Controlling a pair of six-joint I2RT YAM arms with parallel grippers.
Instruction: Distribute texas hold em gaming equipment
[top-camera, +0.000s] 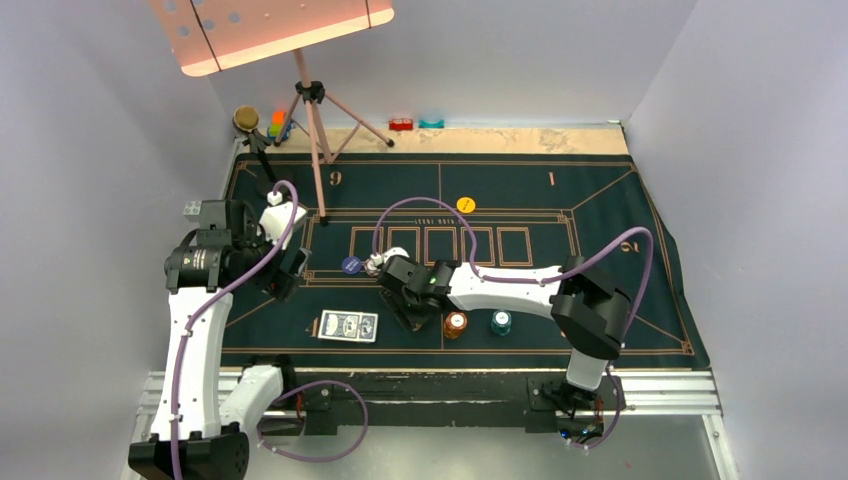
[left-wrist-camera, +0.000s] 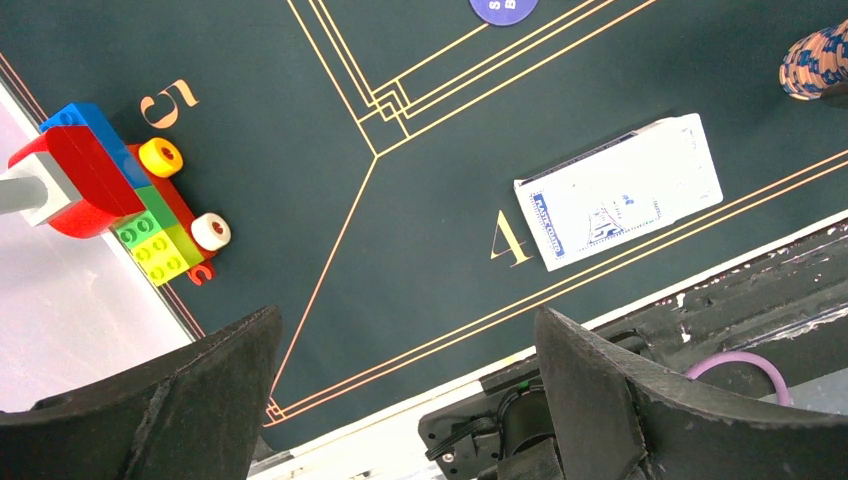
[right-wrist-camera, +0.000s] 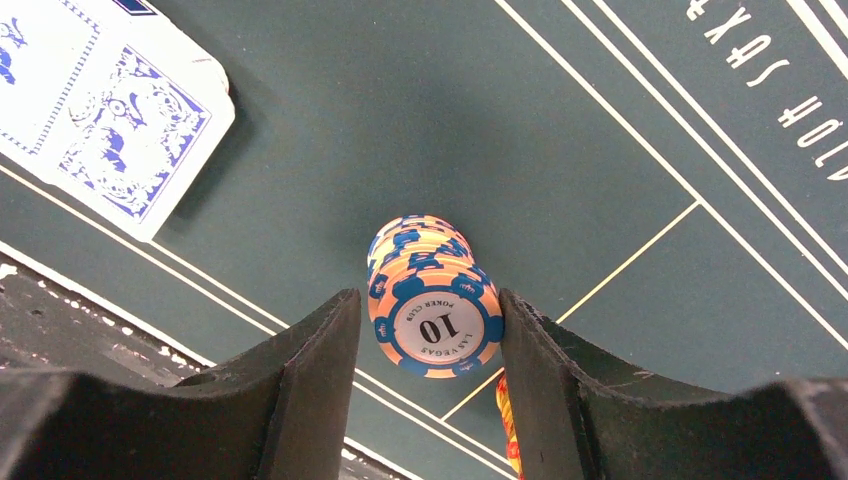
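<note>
A stack of orange-and-blue "10" poker chips stands on the mat between my right gripper's open jaws. It touches the right finger, with a small gap to the left one. It also shows in the left wrist view. In the top view my right gripper hides it. Blue-backed playing cards lie near the front edge. A blue disc, a yellow disc, an orange chip stack and a teal chip stack lie on the mat. My left gripper is open and empty, up and left of the cards. I see no red triangular marker.
The dark green mat covers the table. Stacked toy blocks sit at its left edge by the "5". A pink stand's tripod stands at the back left. Small red and teal items sit at the back edge.
</note>
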